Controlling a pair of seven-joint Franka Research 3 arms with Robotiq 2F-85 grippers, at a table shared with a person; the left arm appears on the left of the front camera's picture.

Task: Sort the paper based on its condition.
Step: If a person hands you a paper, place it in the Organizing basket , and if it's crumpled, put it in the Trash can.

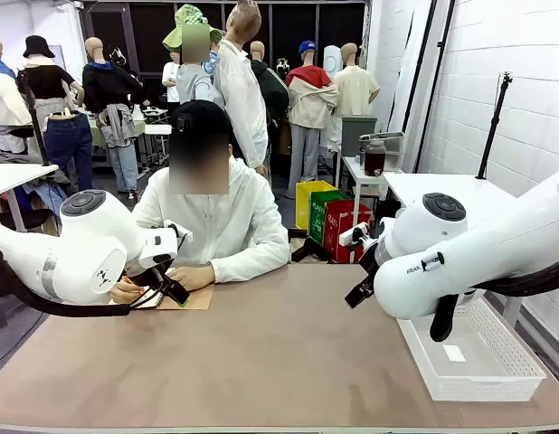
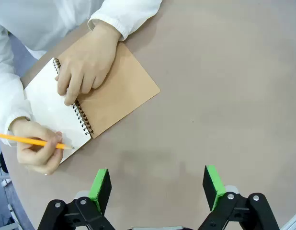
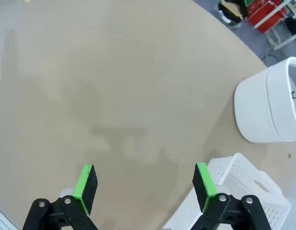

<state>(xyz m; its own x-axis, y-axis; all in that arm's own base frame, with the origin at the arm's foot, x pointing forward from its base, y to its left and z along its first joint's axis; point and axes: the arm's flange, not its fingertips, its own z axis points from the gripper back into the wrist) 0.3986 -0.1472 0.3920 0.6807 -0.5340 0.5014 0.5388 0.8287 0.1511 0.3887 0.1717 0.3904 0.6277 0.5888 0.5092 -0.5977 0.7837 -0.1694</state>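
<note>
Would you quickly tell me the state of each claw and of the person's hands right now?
Left claw: open, empty.
Right claw: open, empty.
Person's one hand: holding a pencil.
Person's other hand: resting on the notebook.

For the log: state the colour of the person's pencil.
Yellow-orange; the pencil shows best in the left wrist view.

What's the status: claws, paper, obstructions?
Left claw open, empty. Right claw open, empty, by white mesh basket. Person's hand writing in cream spiral-bound notebook with yellow pencil; sorting not yet begun.
</note>
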